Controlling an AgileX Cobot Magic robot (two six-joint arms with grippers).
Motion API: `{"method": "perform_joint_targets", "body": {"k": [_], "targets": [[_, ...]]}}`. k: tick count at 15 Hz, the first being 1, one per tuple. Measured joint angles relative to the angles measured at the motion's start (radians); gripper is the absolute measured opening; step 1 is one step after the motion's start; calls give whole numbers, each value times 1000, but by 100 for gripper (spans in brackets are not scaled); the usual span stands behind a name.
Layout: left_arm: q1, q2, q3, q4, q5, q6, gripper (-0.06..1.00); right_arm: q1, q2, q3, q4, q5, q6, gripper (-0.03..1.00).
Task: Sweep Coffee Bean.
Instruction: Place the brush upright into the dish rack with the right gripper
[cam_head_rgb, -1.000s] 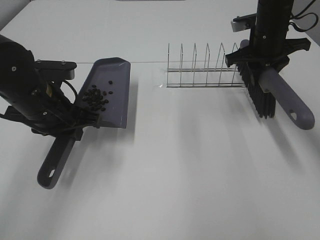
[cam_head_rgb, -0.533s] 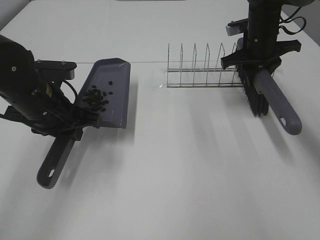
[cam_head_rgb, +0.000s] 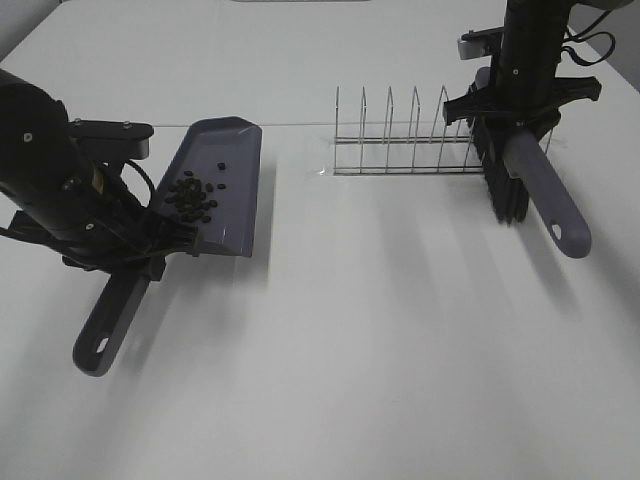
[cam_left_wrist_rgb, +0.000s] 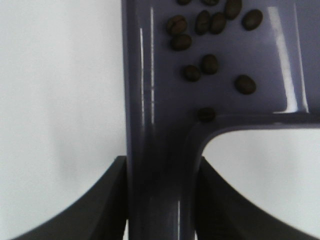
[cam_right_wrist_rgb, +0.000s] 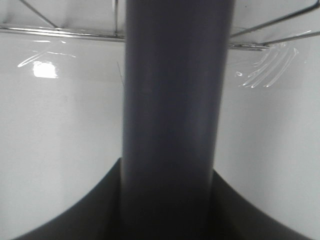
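The coffee beans lie in a small dark heap inside the grey dustpan, near the end where its handle starts. One or two sit a little apart from the heap, but they are in the pan too. The left wrist view shows them up close, brown and oval, and one rests right in the pan's back corner.

The left claw is clamped on the dustpan's handle, with a finger pressed to each side. The right claw is clamped the same way on the handle of the brush, which hangs over by the end of the wire rack, well apart from the pan.

I see no beans on the white table, so the sweeping looks done, or almost done. What seems left is small — maybe putting the pan and brush down.

Some things are hard to make out. The left arm covers the table beside the pan, so a bean could be hiding there. The black bristles show only as a thin dark strip, and I cannot tell if they touch the table. The right wrist view shows little but the brush handle — the rest is blocked.
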Motion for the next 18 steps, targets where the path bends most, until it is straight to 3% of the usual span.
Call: {"method": "perform_joint_targets", "body": {"k": [4,11,18], "targets": [[0,0,-4,1,1,0,36,-8,7,0,-17,0,-10,35],[0,0,-4,1,2,0,36,-35,49,-11,87,7,-71,35],[0,0,-4,1,2,0,36,-35,30,-10,40,2,-62,35]]}}
